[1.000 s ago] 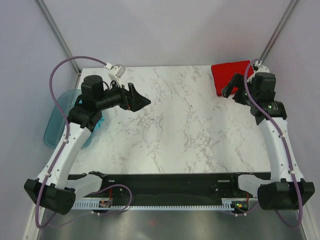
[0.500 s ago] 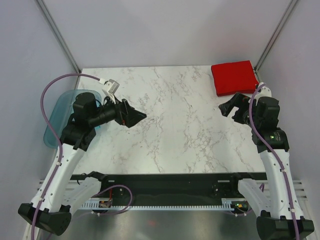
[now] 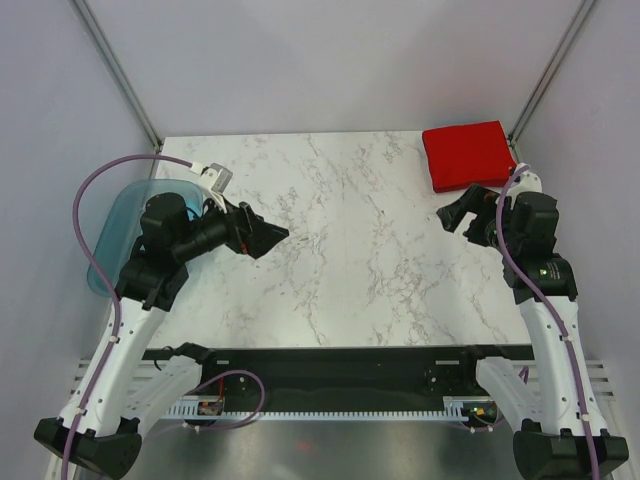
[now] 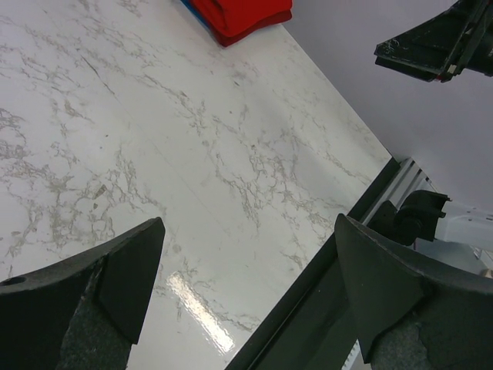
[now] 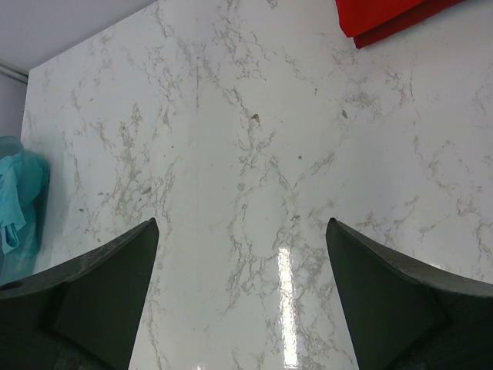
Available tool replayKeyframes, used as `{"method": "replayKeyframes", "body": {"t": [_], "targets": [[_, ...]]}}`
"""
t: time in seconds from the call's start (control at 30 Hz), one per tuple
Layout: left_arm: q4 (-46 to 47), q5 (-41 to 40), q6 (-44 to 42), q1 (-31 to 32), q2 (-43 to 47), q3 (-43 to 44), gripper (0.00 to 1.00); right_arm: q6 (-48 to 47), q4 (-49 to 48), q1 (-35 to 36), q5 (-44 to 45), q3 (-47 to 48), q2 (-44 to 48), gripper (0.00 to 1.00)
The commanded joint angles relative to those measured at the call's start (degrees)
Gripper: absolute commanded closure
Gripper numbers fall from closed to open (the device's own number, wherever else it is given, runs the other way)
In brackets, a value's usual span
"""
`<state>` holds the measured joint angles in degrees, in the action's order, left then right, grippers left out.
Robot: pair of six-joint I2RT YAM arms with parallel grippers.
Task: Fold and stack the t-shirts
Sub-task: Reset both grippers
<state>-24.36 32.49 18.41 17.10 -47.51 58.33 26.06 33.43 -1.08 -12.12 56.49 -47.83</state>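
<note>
Left pincer (image 3: 272, 243) agape, right pincer (image 3: 456, 208) too (both empty), red t-shirts (image 3: 467, 155) folded

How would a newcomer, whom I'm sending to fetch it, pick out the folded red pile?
Look at the white marble table and go to its far right corner. There lies the folded red pile, a flat square. It is the only red cloth; the teal cloth is bunched in the blue tub at the left edge.

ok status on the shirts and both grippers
Left gripper and right gripper open, empty. Red tees folded, stacked far right corner. Teal tee bunched in tub, left edge. Nothing in the way.
</note>
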Motion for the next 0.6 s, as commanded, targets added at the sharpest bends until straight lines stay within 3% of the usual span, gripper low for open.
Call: {"method": "replayKeyframes", "body": {"t": [0.0, 0.57], "targets": [[0.54, -0.94, 0.48, -0.14, 0.92, -0.05, 0.0, -0.84, -1.35, -0.15, -1.15, 1.17, 0.2, 0.02], [0.37, -0.76, 0.39, -0.23, 1.01, -0.23, 0.0, -0.49, -1.26, -0.15, -1.94, 0.99, 0.81, 0.02]]}}
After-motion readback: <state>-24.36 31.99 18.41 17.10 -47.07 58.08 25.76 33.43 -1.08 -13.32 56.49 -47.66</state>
